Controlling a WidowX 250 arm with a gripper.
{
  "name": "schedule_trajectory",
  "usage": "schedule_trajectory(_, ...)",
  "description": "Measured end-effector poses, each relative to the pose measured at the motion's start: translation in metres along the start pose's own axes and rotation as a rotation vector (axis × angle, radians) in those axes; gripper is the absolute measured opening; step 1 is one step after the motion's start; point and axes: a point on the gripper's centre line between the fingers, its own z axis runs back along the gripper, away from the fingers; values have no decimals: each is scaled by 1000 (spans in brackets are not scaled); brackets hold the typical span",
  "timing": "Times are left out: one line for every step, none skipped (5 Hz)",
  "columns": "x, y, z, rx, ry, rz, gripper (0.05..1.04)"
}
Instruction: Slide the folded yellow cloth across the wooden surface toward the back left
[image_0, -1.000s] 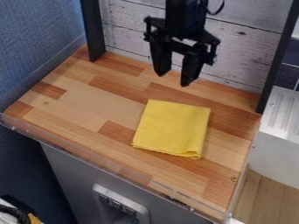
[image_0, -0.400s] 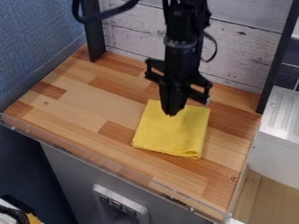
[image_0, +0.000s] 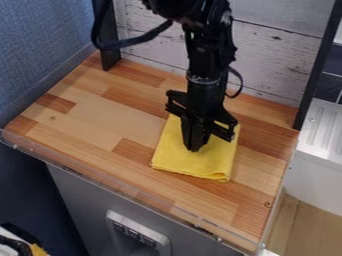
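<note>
view-left: open counter (image_0: 87, 112) | over cloth (image_0: 210, 166): gripper (image_0: 194, 149) blocks | behind: plank wall (image_0: 267, 60)

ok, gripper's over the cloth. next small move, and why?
I'd probably keep the fingers closed and press down a little lower: the gripper looks closed over the middle of the yellow cloth, which lies flat with no pinched fold visible. Can't tell whether the tips touch it.

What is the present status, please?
Gripper down at folded yellow cloth, fingers together; cloth flat on wooden countertop; nothing seen between them.
</note>
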Motion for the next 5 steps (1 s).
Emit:
schedule_trajectory(-1, 0, -6, 1, -11, -25, 65)
schedule_trajectory(0, 11, -9, -4, -22, -18, 65)
schedule_trajectory(-4, 33, -11, -12, -34, 11, 65)
schedule_trajectory(-7, 53, -11, -13, -39, 35, 65)
schedule_trajectory(-6, 78, -11, -8, -48, 76, 65)
